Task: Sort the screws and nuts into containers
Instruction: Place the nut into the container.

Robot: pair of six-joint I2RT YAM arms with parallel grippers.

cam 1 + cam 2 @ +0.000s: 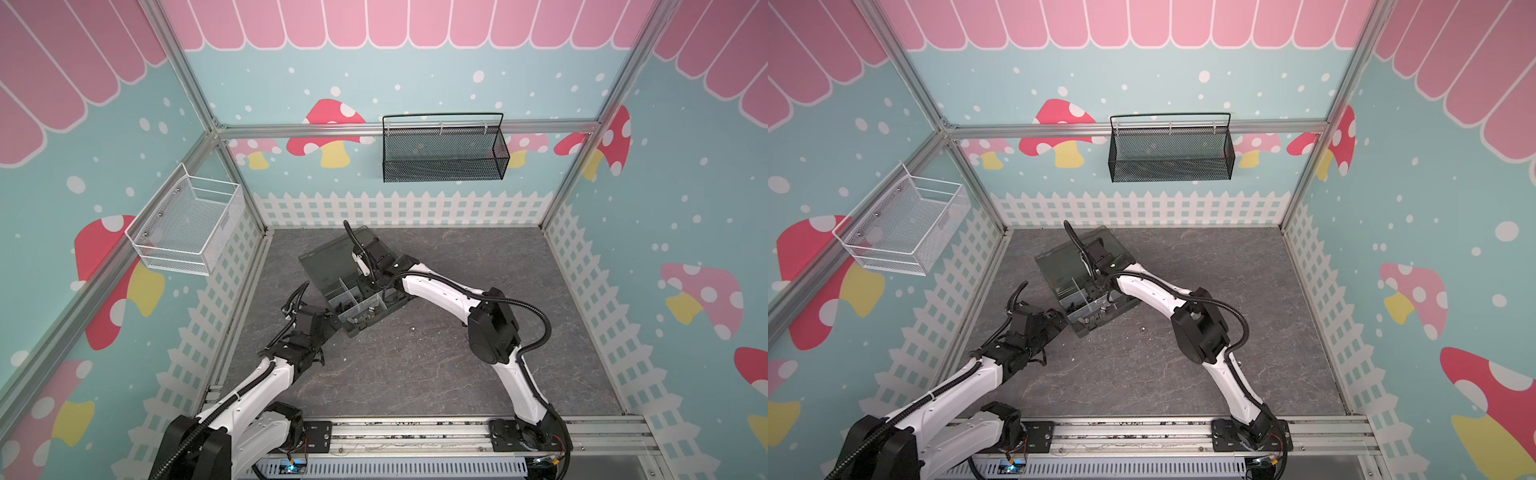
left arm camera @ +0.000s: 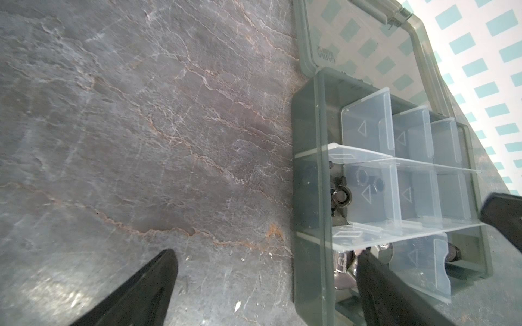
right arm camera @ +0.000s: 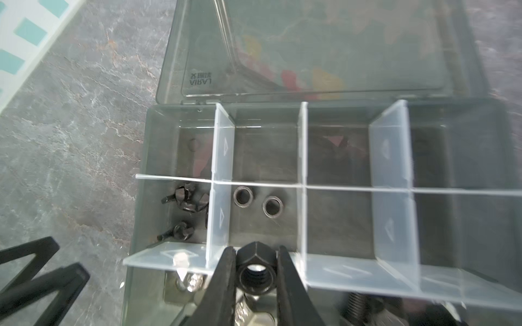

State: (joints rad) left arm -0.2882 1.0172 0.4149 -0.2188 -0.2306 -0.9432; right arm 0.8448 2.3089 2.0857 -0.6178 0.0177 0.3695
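The dark grey organizer box (image 1: 374,321) lies open on the table, its smoky lid (image 3: 310,48) flat behind it. My right gripper (image 3: 256,251) hangs over the containers, shut on a black hex nut (image 3: 256,272) above a translucent divider (image 3: 353,275). Two round silver nuts (image 3: 243,196) lie in the compartment beyond it. Black winged nuts (image 3: 183,197) fill the compartment beside that, and silver nuts (image 3: 195,282) lie under the gripper. A black screw (image 3: 356,307) shows dimly nearby. My left gripper (image 2: 267,254) is open, straddling the box's end wall (image 2: 310,197).
A small silver nut (image 1: 413,331) lies loose on the grey stone table (image 1: 457,374), right of the box. A black mesh basket (image 1: 444,153) hangs on the back wall and a white wire basket (image 1: 187,232) on the left wall.
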